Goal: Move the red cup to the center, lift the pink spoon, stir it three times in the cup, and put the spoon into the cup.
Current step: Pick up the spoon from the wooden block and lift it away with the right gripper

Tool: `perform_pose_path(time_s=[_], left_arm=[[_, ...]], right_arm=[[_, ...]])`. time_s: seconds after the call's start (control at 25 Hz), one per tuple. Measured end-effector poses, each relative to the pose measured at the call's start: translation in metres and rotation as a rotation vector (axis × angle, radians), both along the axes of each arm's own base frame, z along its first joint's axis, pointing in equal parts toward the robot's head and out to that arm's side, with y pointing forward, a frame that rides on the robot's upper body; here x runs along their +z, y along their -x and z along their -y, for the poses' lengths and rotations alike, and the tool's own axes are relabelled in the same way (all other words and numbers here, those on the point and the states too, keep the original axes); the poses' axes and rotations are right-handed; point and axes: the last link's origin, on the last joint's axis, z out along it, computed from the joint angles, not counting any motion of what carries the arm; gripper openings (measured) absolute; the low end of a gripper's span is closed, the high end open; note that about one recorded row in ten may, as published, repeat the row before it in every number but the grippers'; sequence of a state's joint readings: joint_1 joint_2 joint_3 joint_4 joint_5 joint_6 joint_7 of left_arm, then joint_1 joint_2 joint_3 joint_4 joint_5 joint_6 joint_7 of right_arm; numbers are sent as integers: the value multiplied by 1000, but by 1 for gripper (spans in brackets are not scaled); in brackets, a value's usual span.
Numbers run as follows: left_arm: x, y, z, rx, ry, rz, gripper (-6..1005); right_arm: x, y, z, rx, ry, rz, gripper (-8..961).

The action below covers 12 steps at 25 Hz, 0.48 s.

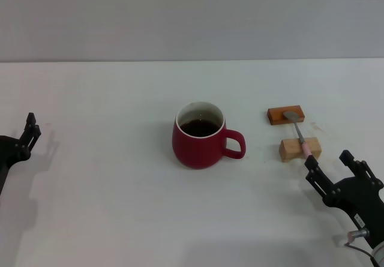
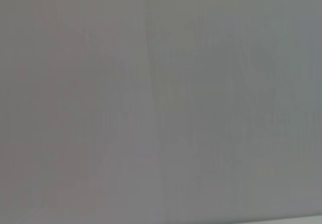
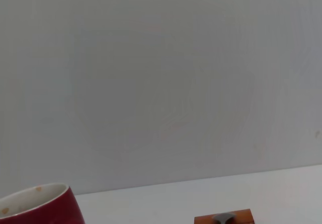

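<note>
The red cup (image 1: 201, 136) stands in the middle of the white table (image 1: 108, 183), handle to the right, with dark liquid inside; its rim also shows in the right wrist view (image 3: 35, 204). To its right the pink spoon (image 1: 299, 132) lies across two wooden blocks, its silver bowl (image 3: 224, 217) on the far one. My right gripper (image 1: 331, 165) is open just in front of the spoon's handle end, not touching it. At the table's far left sits my left gripper (image 1: 29, 132), well away from the cup.
An orange-brown block (image 1: 285, 115) and a tan block (image 1: 299, 149) carry the spoon, to the right of the cup's handle. A grey wall rises behind the table's far edge. The left wrist view shows only that wall.
</note>
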<state>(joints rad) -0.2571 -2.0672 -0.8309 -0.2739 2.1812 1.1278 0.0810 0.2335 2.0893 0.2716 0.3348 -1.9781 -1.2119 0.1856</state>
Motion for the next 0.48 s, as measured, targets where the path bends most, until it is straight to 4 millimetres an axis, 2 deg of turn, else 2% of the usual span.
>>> perform_pose_path(time_s=[0.48], left_arm=[[0, -3, -2, -7, -4, 7, 844]], right_arm=[[-7, 3, -19, -6, 53, 33, 790]])
